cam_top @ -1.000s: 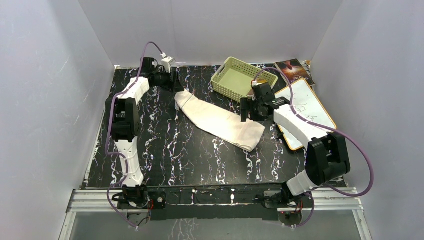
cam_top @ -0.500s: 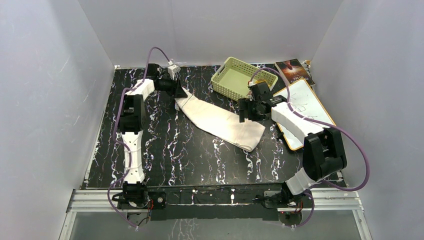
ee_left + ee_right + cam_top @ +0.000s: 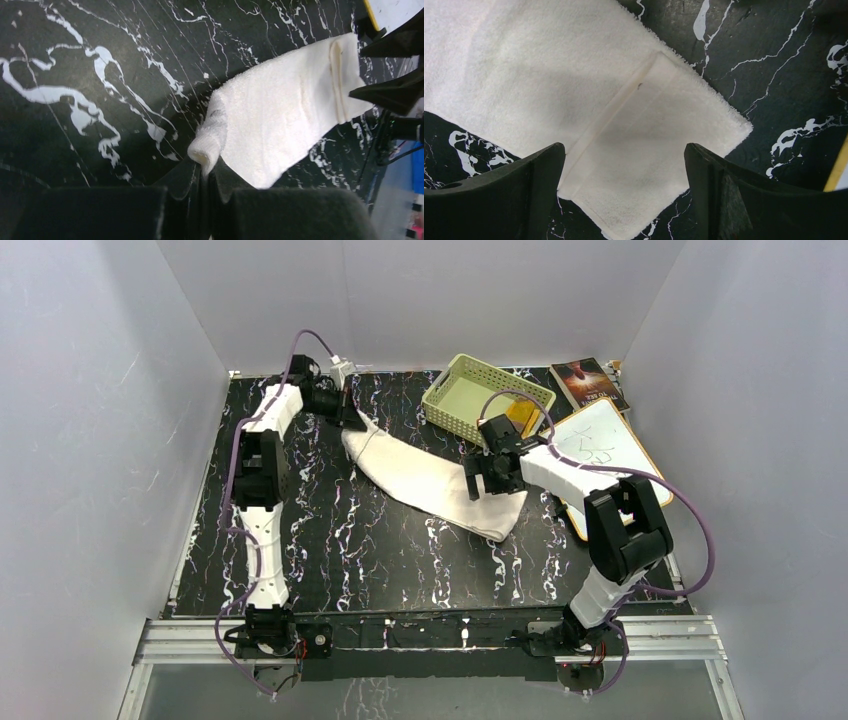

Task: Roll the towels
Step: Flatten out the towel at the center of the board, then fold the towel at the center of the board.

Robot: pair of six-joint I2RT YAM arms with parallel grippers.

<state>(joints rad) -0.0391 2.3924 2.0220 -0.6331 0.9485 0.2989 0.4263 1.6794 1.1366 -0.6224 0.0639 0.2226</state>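
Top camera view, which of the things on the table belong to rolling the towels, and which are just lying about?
For the job:
cream towel
left hand, shut on the cream towel's far corner
right hand, open over its near end

Lying about:
mustard-yellow cloth, partly hidden
basket, holding the mustard-yellow cloth
white board
book

Lighting: bright, even, diffuse, from overhead. Shadows: soft and faint on the table (image 3: 400,560); a grey patch across the cream towel (image 3: 624,125). Glare: towel nearly washed out. Focus: left gripper (image 3: 204,177) blurred; left wrist view's right edge smeared.
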